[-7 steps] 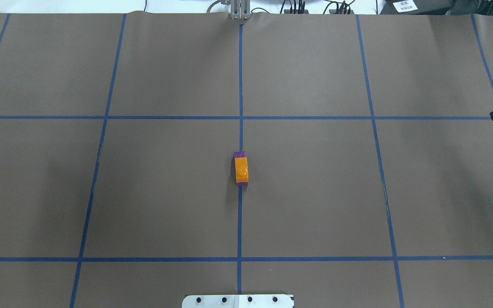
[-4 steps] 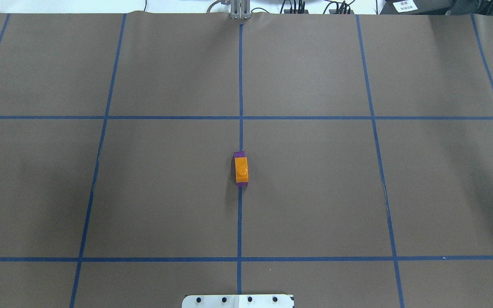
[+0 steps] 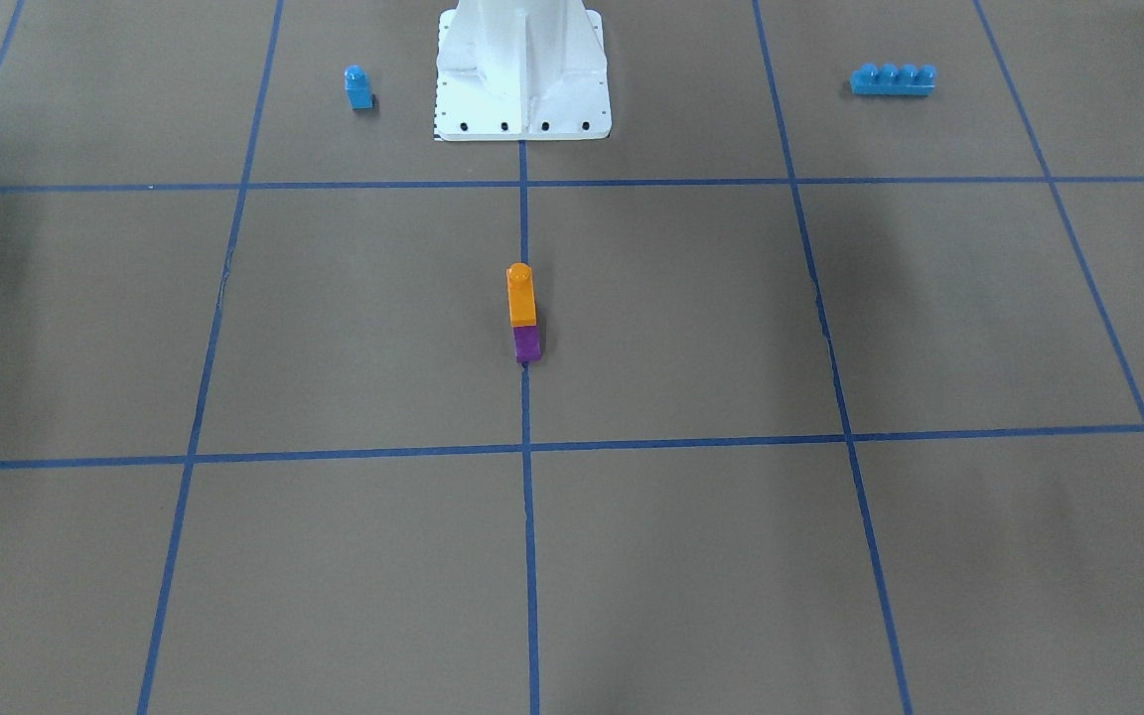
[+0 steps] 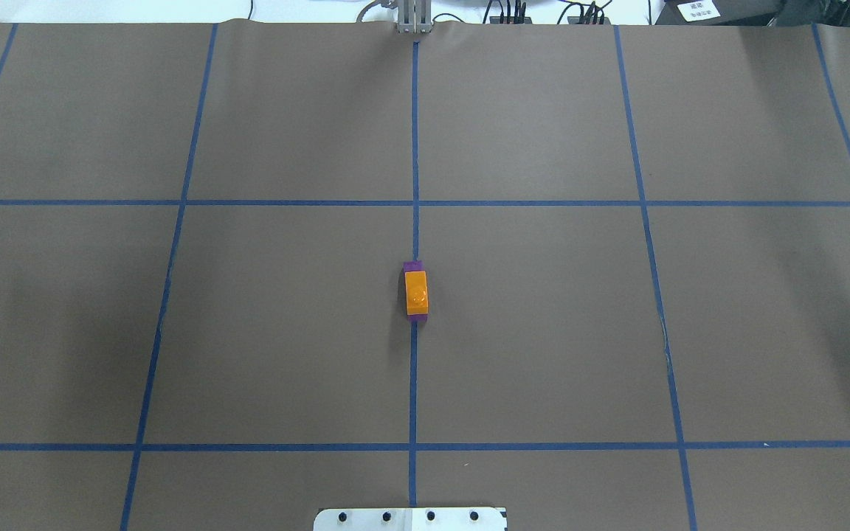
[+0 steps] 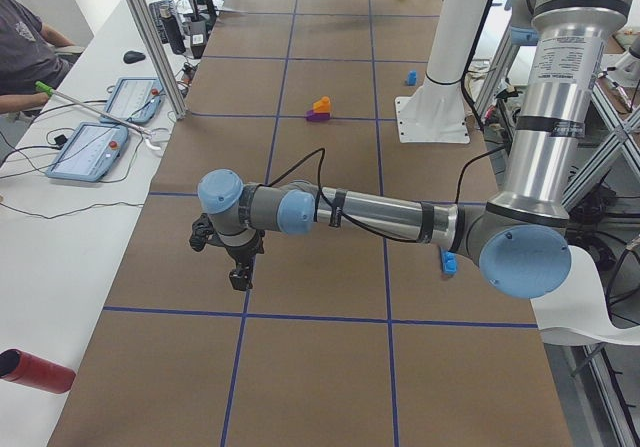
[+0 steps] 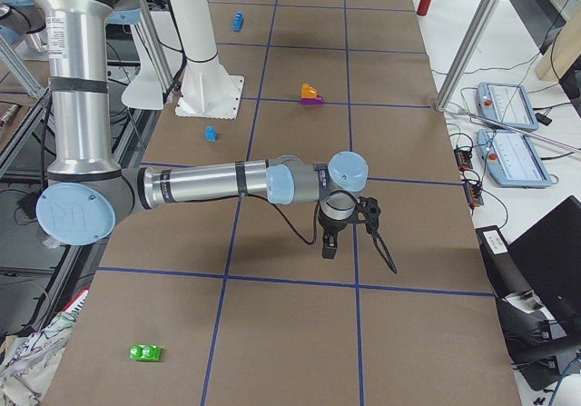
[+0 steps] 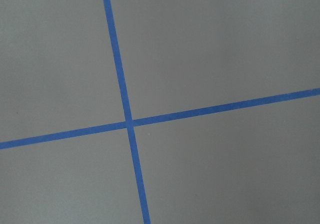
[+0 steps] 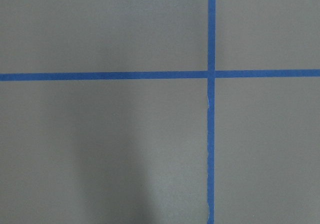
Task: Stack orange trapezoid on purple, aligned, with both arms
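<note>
Orange [image 3: 520, 295] sits stacked on purple [image 3: 526, 344], long sides lined up; from overhead a purple edge shows past each orange end. The stack stands on the centre tape line, straight out from the base [image 3: 522, 99] and apart from it. Neither gripper touches it. Left gripper [image 5: 238, 277] hangs pointing down over the table, well out from the base on the robot's left; right gripper [image 6: 329, 247] hangs likewise on the robot's right. Both show only in side views, so I cannot tell whether their fingers are apart or together. Small blue block [image 3: 358, 87] lies near the base on its right; blue brick [image 3: 892, 79] lies farther off on its left.
</note>
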